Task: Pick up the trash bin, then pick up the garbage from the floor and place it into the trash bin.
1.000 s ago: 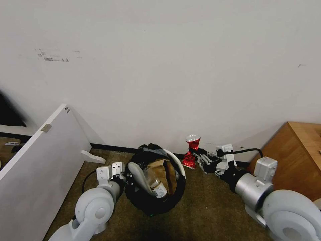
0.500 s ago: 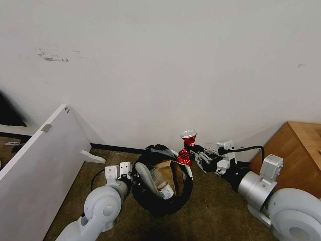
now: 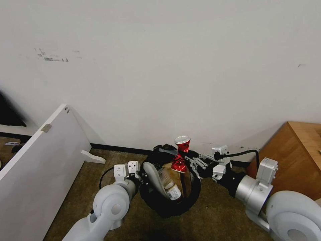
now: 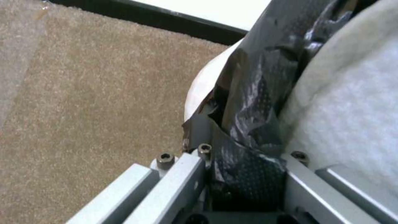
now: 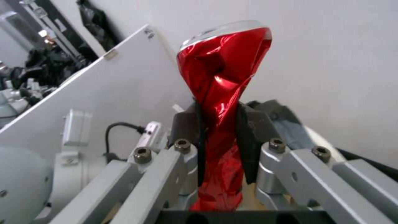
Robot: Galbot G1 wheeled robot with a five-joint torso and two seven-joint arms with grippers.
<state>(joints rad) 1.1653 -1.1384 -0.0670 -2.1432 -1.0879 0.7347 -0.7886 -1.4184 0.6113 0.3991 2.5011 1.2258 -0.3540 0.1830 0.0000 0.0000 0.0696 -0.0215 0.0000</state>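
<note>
The trash bin [image 3: 167, 207], white with a crinkly black bag over its rim [image 4: 248, 124], hangs tilted just above the carpet. My left gripper [image 3: 142, 170] is shut on its near rim and bag [image 4: 244, 161]. Inside lie a white slipper [image 3: 152, 175], a clear plastic bottle [image 3: 170, 189] and a brown paper bag [image 3: 184, 182]. A crushed red can [image 3: 180, 157] stands upright over the bin's mouth, pinched at its waist by my right gripper [image 3: 184, 160]. In the right wrist view the dark fingers clamp the can [image 5: 219, 93] on both sides, gripper [image 5: 219, 124] slightly open.
A white board [image 3: 36, 167] leans on the left. A wooden cabinet [image 3: 294, 157] stands at the right, close behind my right arm. The white wall with a black baseboard [image 3: 113, 148] runs just behind the bin. Brown carpet [image 3: 217, 214] lies open in front.
The right gripper has lifted the red can off the floor and carried it left, over the bin. The left arm has shifted the bin to the right, toward the can.
</note>
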